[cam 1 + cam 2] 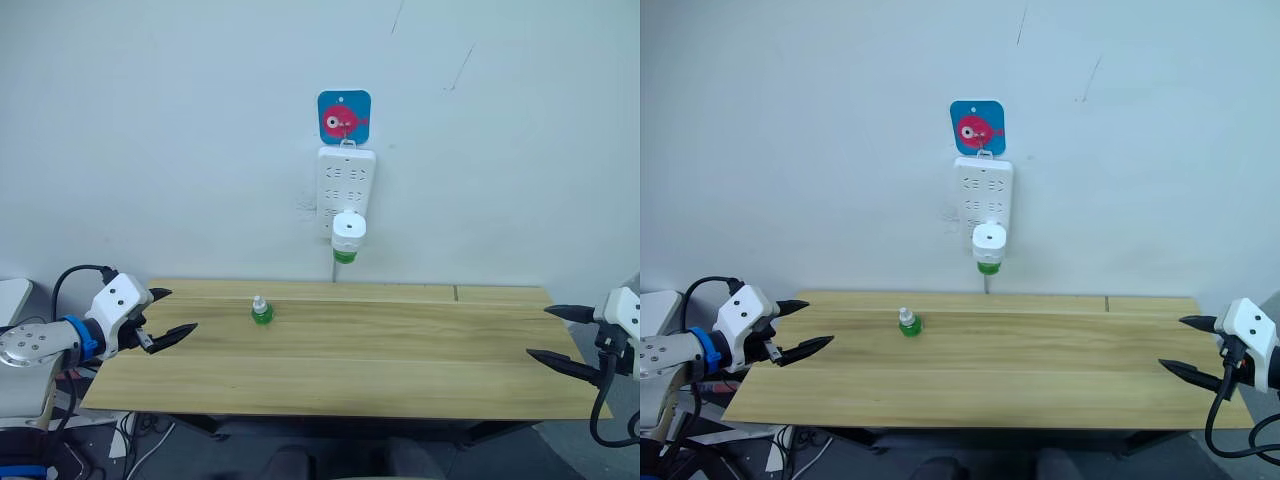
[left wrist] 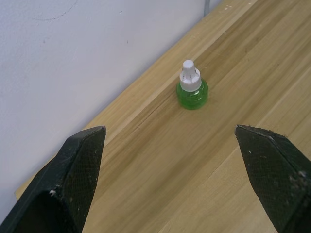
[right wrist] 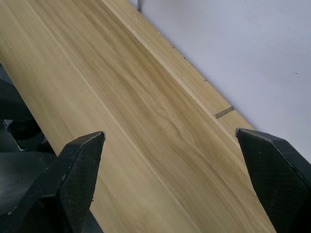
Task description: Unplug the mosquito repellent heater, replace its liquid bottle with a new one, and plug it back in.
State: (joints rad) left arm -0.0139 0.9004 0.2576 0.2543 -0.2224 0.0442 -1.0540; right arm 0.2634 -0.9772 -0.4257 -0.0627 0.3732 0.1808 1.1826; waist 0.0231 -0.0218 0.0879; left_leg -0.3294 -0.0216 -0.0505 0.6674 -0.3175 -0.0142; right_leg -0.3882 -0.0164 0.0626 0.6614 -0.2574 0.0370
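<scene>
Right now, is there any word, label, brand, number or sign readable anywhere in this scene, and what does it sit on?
No readable text anywhere.
Blue wall hook plate: a pink fish picture, no letters.
White power strip: socket openings only, no legible marking.
Mosquito repellent heater: plain white, nothing legible.
Green bottle on the table: no label seen.

bare table (image 1: 400,360) between claws, lone bottle (image 1: 262,311) left of centre, heater (image 1: 348,236) unobstructed
</scene>
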